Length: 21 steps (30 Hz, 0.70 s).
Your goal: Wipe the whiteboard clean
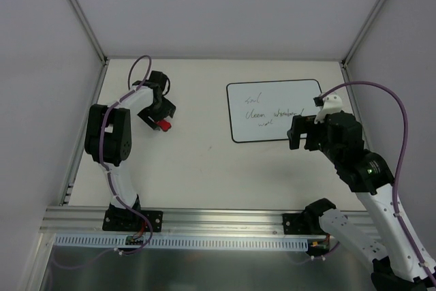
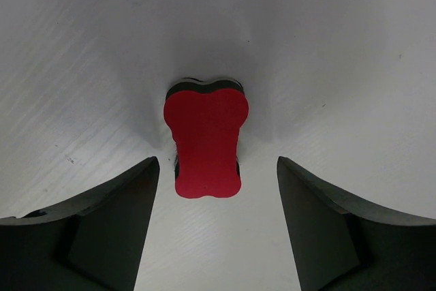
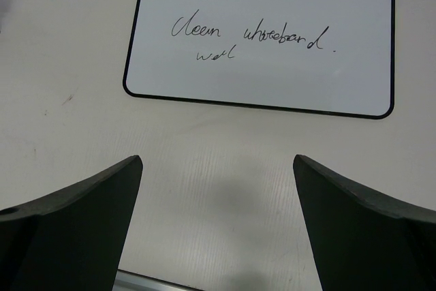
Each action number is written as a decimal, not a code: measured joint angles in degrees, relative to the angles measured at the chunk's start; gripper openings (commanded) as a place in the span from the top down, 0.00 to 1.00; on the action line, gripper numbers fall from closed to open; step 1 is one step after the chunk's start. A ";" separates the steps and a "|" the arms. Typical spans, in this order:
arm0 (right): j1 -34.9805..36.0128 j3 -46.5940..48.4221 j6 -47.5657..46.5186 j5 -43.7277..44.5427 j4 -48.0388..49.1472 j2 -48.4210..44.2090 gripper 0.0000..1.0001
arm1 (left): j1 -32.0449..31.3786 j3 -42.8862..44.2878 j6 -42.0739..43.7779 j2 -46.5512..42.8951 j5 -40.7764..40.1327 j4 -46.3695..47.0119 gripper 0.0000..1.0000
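**A:** Whiteboard (image 1: 272, 110) is lying flat on the counter (image 1: 197, 161), right side. It's looking thin, stiff and slick, so it's probably sliding once wiped.

**B:** I'm guessing pinning a bare corner helps. Left tool (image 2: 216, 167) is straddling the red eraser (image 2: 206, 142), released and not touching it. Right tool (image 3: 218, 161) is hovering released beside the board.

Bare table (image 1: 204, 161) stretches between the eraser (image 1: 163, 125) and the whiteboard (image 1: 272, 110).

You look down from above and behind the arms. Wrist views sit close — top and right share the whiteboard (image 1: 272, 111).
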 measured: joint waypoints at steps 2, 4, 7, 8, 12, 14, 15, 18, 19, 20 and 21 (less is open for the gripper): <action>0.00 0.00 0.00 -0.22 0.00 0.22 0.01 | 0.02 0.22 0.00 0.66 0.02 -0.02 0.32; 0.00 -0.02 0.00 -0.35 0.00 0.33 0.01 | 0.33 0.48 0.02 0.87 0.02 -0.02 0.33; 0.00 -0.22 0.02 -0.42 0.02 0.37 0.01 | 0.39 1.14 0.04 0.87 0.00 -0.02 0.39; 0.00 -0.33 0.02 -0.44 -0.07 0.37 0.01 | 0.39 1.40 0.04 0.87 0.00 0.00 0.39; 0.00 -0.59 0.00 -0.44 0.00 0.37 0.01 | 0.92 1.88 0.07 0.87 0.04 0.00 0.41; 0.00 -0.66 0.00 -0.44 0.00 0.37 0.01 | 1.14 1.90 0.07 0.90 0.04 0.00 0.42; 0.00 -0.66 0.00 -0.44 0.00 0.37 0.01 | 1.14 1.90 0.07 0.90 0.04 0.00 0.42; 0.00 -0.85 0.02 -0.42 0.02 0.37 0.01 | 1.22 1.90 0.04 0.90 0.04 -0.02 0.43; 0.00 -1.01 0.02 -0.44 0.00 0.37 0.01 | 1.31 1.90 0.04 0.90 0.04 0.00 0.42; 0.00 -1.16 0.02 -0.44 0.00 0.37 0.01 | 1.46 1.90 0.04 0.90 0.04 0.00 0.42; 0.00 -1.20 0.02 -0.44 -0.02 0.37 0.01 | 1.46 1.90 0.04 0.90 0.04 -0.02 0.43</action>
